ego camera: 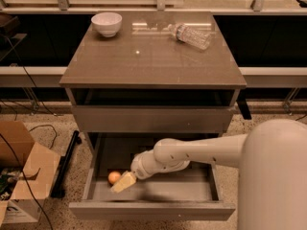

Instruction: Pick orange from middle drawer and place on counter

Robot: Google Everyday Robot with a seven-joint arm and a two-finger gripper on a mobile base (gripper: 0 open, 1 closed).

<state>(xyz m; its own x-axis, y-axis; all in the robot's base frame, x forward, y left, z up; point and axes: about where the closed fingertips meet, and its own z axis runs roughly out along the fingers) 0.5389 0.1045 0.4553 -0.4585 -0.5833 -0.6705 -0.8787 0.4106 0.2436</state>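
Orange: we see it on the floor of the middle drawer, in the front-left part.
Gripper: low inside that drawer, with the orange just beside it at its 10 o'clock. We cannot tell if they touch.
Claw state: we cannot tell.
Middle drawer: we note it pulled out.
Counter: white bowl at 11 o'clock, clear bottle lying on its side at 1 o'clock.
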